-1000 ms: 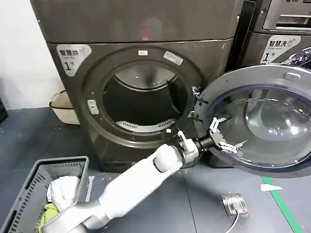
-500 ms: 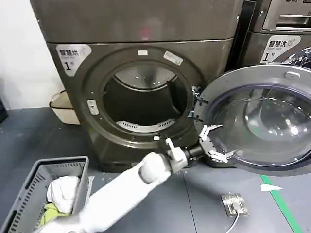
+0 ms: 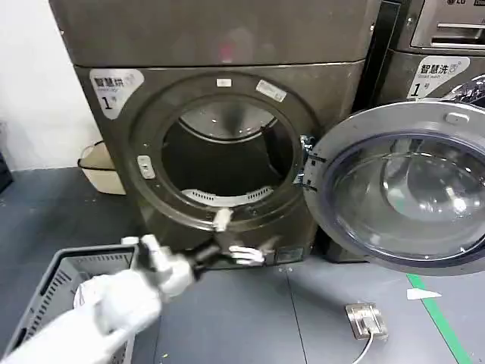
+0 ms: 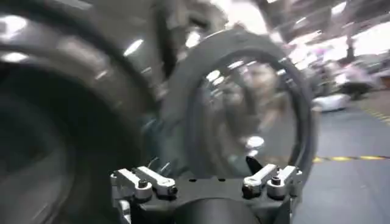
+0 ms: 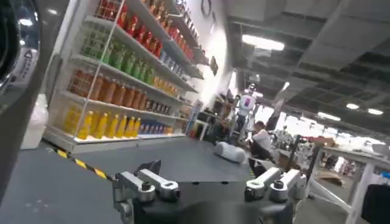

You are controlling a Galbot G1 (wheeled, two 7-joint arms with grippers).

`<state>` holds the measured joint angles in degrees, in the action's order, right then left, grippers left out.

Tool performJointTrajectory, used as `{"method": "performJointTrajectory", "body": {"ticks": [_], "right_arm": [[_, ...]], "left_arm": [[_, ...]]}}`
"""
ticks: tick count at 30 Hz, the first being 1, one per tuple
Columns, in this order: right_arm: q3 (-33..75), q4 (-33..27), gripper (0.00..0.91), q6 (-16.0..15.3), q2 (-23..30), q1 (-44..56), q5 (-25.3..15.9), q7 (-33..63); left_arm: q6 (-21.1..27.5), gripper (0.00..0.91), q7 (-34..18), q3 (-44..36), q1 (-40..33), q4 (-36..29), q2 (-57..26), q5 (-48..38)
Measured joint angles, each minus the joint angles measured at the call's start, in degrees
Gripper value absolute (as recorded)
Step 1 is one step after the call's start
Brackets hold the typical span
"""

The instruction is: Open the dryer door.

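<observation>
From the head view the job looks basically done: the dryer door (image 3: 402, 189) is swung fully out to the right side of the bronze-grey machine, hanging on its hinge with the tinted glass facing the camera, and the drum opening (image 3: 220, 155) is wide open and dark inside. I'd say all that's left is for the arm to get out of the way. The left gripper (image 3: 241, 250) sits low in front of the machine, just under the opening's lower rim and well apart from the door, fingers spread and holding nothing, with the white forearm running down toward the laundry basket (image 3: 53, 292) in the lower left corner. In the left wrist view the same gripper (image 4: 207, 182) has its fingers (image 4: 149, 181) apart and empty, with the door (image 4: 244, 112) ahead of it. The right wrist view has the right gripper (image 5: 207, 185) parked, fingers apart too, pointing off toward the store shelves (image 5: 116, 79).
</observation>
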<state>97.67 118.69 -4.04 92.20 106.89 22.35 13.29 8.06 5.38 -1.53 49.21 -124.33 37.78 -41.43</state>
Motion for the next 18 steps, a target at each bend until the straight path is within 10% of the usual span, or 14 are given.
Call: {"method": "performJointTrajectory", "body": {"ticks": [8, 18], "right_arm": [[-0.4, -2.2, 0.907, -0.4, -2.5, -1.7, -0.9, 0.2], [4.1, -7.0, 0.907, -2.2, -5.5, -2.2, -0.2, -0.3]], "left_arm": [[14.2, 0.907, -16.0, 23.0, 19.1, -7.9, -5.4, -13.5], [32.6, 0.907, -45.2, 39.7, 26.3, -8.4, -4.6, -43.2]]}}
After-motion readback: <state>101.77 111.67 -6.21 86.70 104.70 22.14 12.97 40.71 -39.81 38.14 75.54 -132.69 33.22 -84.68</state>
